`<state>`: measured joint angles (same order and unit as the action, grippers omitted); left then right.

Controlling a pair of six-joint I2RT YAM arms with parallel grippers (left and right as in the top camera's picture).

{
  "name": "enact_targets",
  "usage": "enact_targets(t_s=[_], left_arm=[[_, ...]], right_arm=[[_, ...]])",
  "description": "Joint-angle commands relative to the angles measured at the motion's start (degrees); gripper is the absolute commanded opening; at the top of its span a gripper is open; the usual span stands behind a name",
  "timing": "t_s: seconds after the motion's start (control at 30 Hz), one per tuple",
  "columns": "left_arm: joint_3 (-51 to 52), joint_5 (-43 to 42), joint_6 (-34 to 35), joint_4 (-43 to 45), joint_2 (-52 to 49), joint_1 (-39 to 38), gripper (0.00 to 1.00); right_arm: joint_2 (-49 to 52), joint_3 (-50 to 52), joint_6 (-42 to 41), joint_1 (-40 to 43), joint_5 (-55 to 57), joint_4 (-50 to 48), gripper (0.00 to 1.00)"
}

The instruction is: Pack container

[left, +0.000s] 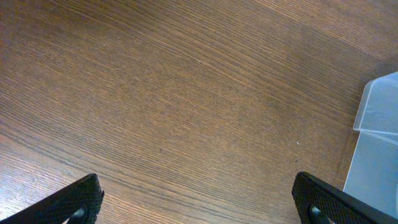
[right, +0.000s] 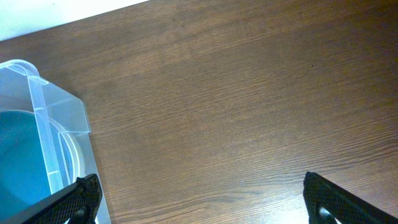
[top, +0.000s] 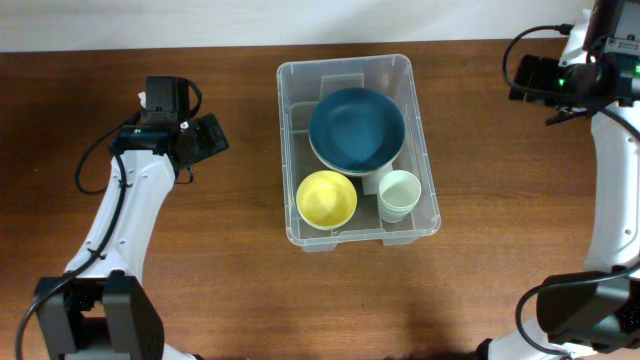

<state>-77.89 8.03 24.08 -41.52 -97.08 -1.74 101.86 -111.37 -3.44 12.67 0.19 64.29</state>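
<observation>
The clear plastic container (top: 293, 150) stands at the table's middle. Inside it are a large dark blue bowl (top: 356, 128) stacked on a pale bowl, a yellow bowl (top: 326, 198) and a pale green cup (top: 399, 193). My left gripper (top: 212, 136) is open and empty, left of the container; in the left wrist view its fingers (left: 199, 202) span bare wood and the container's corner (left: 376, 143) shows at the right. My right gripper (top: 522, 78) is open and empty, at the far right; its fingers (right: 202, 199) are over wood, with the container's wall (right: 43, 134) and blue bowl (right: 18, 155) at the left.
The brown wooden table (top: 220, 290) ends at a white strip along its far edge (top: 200, 20). Black cables hang by both arms.
</observation>
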Motion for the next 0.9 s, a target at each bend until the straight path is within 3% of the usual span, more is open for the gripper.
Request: enact_targets(t_s=[0.0,0.23,0.53,0.67,0.87], left_arm=[[0.1,1.0,0.1,0.1,0.3,0.2,0.99],[0.1,1.0,0.1,0.1,0.3,0.2,0.99],[0.1,1.0,0.1,0.1,0.3,0.2,0.99],[0.1,1.0,0.1,0.1,0.3,0.2,0.99],[0.1,1.0,0.1,0.1,0.3,0.2,0.99]], right_arm=[[-0.2,-0.2,-0.4,0.2,0.3,-0.1,0.99],[-7.1,-0.2,-0.1,-0.1,-0.1,0.4,0.99],[-36.1,3.3,0.2,-7.2,-1.0,-2.6,0.99],[-51.1,14.5,0.2,-12.2,-1.0,-9.1,0.99],[-76.0,43.7,0.2,-13.9,-0.6,-19.1,0.99]])
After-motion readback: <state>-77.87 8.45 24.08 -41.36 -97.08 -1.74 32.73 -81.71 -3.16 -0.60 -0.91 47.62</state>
